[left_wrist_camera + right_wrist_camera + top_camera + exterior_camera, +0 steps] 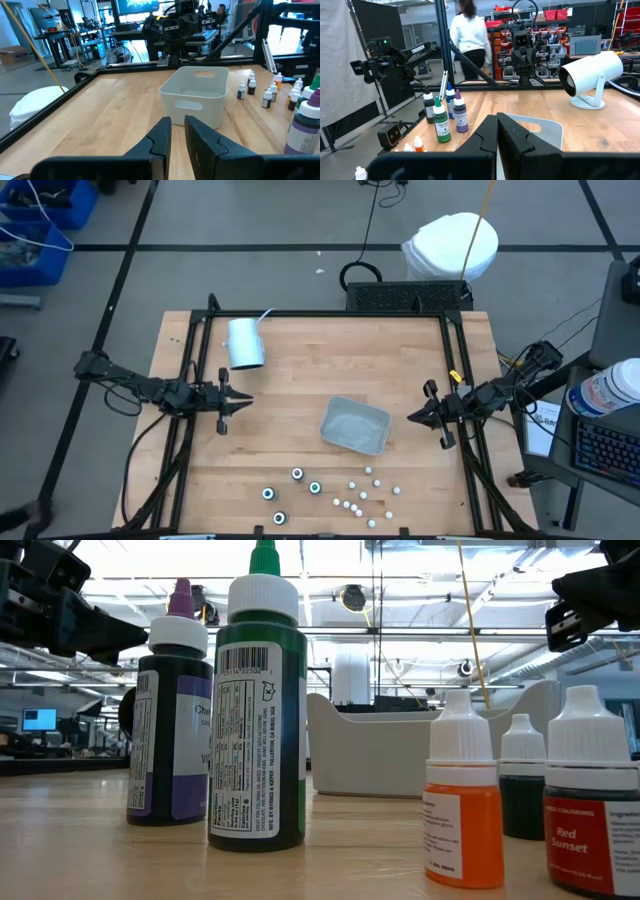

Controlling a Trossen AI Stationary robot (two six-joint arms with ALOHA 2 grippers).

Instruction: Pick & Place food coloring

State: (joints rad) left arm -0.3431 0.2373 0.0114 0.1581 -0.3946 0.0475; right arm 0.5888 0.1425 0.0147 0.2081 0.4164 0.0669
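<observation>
The food coloring stands near the table's near edge: several dark jars with pale tops (297,474) and several small white-capped bottles (362,495). The low view shows them close up, among them a green bottle (258,710), a purple one (170,720) and an orange one (463,800). My left gripper (245,402) (177,122) hovers left of the grey tray (355,425), fingers all but together. My right gripper (412,417) (497,119) hovers right of the tray, shut. Neither holds anything.
The opaque grey tray (195,92) sits mid-table between the grippers. A white lamp stands toward the far left corner. Black frame rails (330,313) border the table. A person (470,37) stands beyond the table.
</observation>
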